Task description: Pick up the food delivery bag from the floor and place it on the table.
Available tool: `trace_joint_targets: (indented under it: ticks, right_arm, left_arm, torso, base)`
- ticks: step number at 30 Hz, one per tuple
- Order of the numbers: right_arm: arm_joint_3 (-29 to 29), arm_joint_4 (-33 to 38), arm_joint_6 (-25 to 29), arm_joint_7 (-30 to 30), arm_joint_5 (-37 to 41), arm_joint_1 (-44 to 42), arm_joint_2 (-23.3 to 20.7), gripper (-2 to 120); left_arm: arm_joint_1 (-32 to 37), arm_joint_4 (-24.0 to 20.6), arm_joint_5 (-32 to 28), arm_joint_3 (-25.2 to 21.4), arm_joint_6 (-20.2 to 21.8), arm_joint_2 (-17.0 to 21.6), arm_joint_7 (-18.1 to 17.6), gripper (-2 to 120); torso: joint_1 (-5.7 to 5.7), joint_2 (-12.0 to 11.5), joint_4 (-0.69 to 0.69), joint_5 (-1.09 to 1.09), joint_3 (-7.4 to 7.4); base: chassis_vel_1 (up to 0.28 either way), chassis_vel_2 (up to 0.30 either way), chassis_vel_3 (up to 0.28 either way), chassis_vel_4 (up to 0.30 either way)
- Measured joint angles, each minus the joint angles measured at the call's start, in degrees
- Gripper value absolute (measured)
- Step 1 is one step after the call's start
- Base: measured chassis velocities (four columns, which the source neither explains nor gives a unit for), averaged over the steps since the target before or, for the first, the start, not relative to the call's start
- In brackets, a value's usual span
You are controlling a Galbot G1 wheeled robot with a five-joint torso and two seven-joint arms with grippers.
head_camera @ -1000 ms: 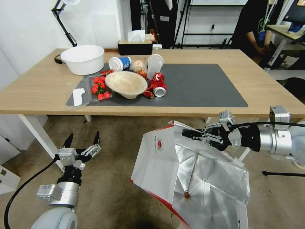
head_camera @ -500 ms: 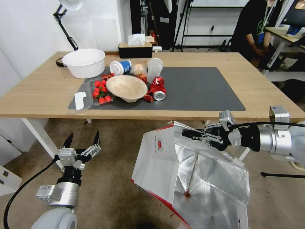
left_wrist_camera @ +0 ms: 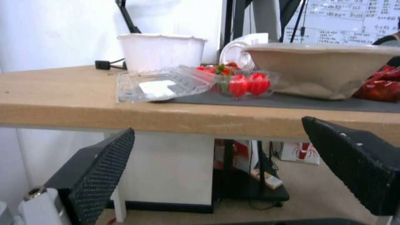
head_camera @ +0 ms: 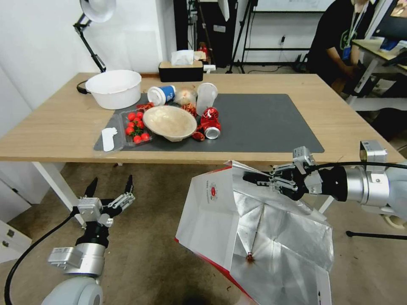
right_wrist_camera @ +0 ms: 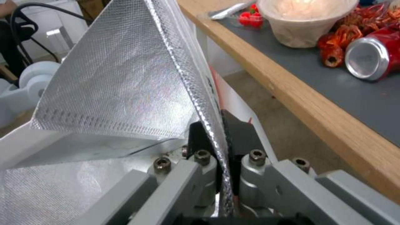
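Observation:
The food delivery bag, white with red edges and a silver foil lining, hangs open in front of the table's near edge. My right gripper is shut on the bag's upper rim, the foil wall pinched between its black pads. The bag's lower part reaches down over the brown-grey floor. The light-wood table with its dark grey mat stands just behind the bag. My left gripper is open low at the left, below the table edge, with nothing between its fingers.
On the mat's left half lie a beige bowl, a tray of cherry tomatoes, a red can, cups and a white tub. The mat's right half is bare. A white table leg stands near my left gripper.
The whole scene has slid down in the head view, so the camera rose or tilted. Both grippers and the bag keep their places relative to it.

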Motion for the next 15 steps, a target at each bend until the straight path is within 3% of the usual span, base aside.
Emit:
trace_joint_targets:
  ticks: [15]
  right_arm:
    - [0.0,0.0,0.0,0.1,0.0,0.0,0.1,0]
  left_arm:
    - [0.0,-0.1,-0.1,-0.1,0.0,0.0,0.0,100]
  torso:
    - [1.28,3.0,0.0,0.0,1.69]
  base:
    - [0.0,0.0,0.0,0.0]
